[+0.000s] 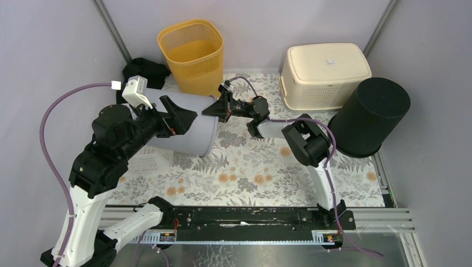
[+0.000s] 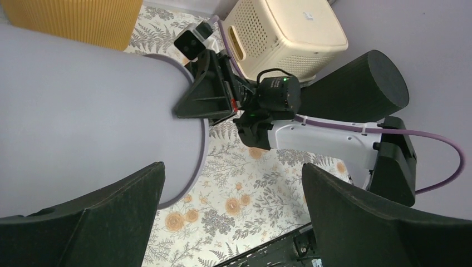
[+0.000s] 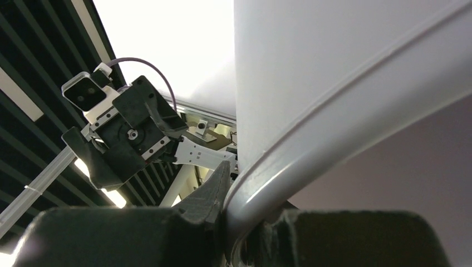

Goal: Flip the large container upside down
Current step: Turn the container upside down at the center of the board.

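Two grippers at grey container [image 1: 200, 132]: right gripper [image 1: 215, 108] fingers clamp rim; left gripper [image 1: 183, 118] fingers spread wide beside wall, contact unclear.

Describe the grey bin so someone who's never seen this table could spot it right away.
Start at the flower-patterned table and find the orange basket at its back edge. Just nearer the arms lies the grey bin, tipped on its side with the right gripper pinching its rim. It is the only grey one; the black bin and cream basket are off to the right.
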